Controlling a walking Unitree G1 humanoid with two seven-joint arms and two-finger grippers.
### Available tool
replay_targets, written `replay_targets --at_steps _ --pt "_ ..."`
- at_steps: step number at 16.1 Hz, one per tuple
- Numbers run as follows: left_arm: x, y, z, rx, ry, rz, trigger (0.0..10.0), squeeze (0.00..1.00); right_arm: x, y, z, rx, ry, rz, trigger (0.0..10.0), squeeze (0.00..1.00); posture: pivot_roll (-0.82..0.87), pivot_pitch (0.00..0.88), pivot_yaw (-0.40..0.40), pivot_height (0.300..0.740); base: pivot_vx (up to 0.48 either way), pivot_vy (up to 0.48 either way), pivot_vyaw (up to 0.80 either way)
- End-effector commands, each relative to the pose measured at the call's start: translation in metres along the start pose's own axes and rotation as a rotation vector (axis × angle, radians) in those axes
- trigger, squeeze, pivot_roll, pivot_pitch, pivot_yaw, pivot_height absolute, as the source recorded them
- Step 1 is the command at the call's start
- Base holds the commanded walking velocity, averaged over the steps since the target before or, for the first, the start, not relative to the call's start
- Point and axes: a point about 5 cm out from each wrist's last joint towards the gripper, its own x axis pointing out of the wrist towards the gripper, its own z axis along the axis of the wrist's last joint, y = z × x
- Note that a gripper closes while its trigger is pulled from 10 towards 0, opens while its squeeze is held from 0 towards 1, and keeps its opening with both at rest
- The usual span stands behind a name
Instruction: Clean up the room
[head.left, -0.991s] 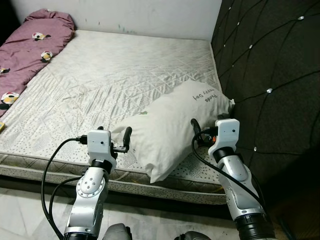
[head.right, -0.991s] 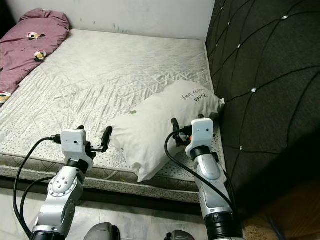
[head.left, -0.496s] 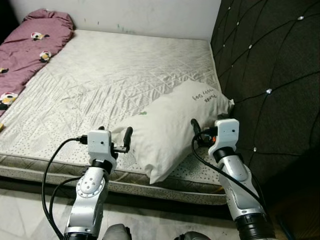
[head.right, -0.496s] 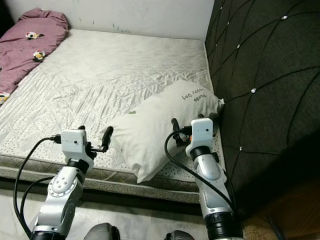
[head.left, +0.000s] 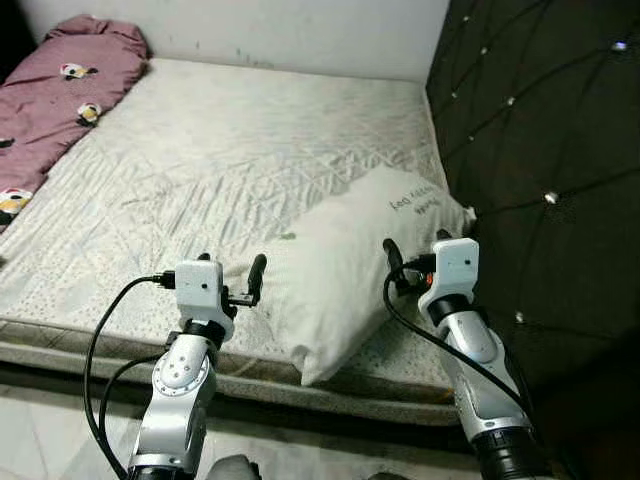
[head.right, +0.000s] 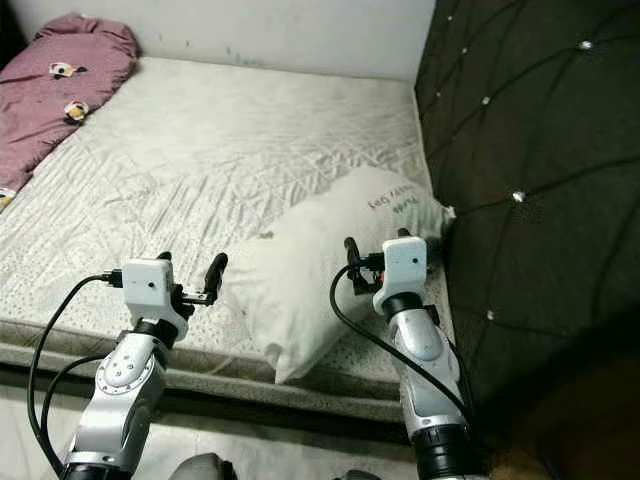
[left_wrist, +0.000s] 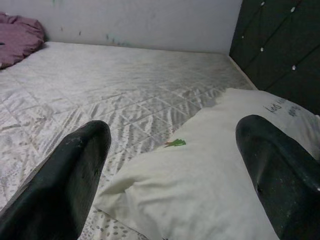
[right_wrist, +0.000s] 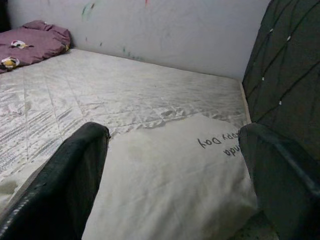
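Observation:
A white pillow (head.left: 345, 265) with dark lettering near one corner lies on the bare mattress (head.left: 200, 150), at its near right corner beside the headboard. Both arms are raised in front of the bed's near edge. My left gripper (head.left: 231, 266) is open and sits just left of the pillow's near corner, holding nothing. My right gripper (head.left: 414, 250) is open over the pillow's right edge, also with nothing in it. In the left wrist view the pillow (left_wrist: 200, 185) lies between and beyond the fingers (left_wrist: 75, 175). The right wrist view looks over the lettered end of the pillow (right_wrist: 175, 170).
A purple blanket (head.left: 60, 70) with small printed figures is bunched at the far left corner of the bed. A dark tufted headboard (head.left: 540, 150) runs along the right side. A white wall (head.left: 250, 25) stands behind the bed. Pale floor (head.left: 40, 440) shows below the mattress edge.
The whole picture has shifted slightly, so the camera moved. Both grippers stay open in the same pose, and the pillow lies where it was.

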Motion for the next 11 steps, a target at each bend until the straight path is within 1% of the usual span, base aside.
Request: replay_targets --at_steps 1,6,8,9,11 --pt "0.0004 -0.0008 0.0026 -0.004 -0.008 -0.015 10.0 0.0 0.001 -0.002 0.0013 -0.008 -0.003 -0.018 10.0 0.0 -0.05 0.031 -0.02 0.708 0.382 0.0 0.0" --pt "0.0001 -0.0024 0.0032 -0.013 -0.01 -0.028 10.0 0.0 0.0011 -0.0035 0.001 -0.014 -0.001 -0.026 10.0 0.0 -0.05 0.031 -0.018 0.708 0.388 0.0 0.0" --pt "0.0 -0.0026 0.003 -0.013 -0.01 -0.028 10.0 0.0 0.0006 -0.0037 0.0003 -0.018 0.002 -0.029 10.0 0.0 -0.05 0.032 -0.017 0.708 0.48 0.0 0.0" --pt "0.0 -0.0024 0.0028 -0.011 -0.008 -0.02 10.0 0.0 0.0004 -0.004 0.0 -0.02 0.002 -0.031 10.0 0.0 -0.05 0.032 -0.017 0.708 0.262 0.0 0.0" --pt "0.0002 -0.0028 0.0024 -0.008 -0.008 -0.017 10.0 0.0 0.0003 -0.0045 -0.0008 -0.024 0.005 -0.034 10.0 0.0 -0.05 0.029 -0.018 0.708 0.0 0.0 0.0"
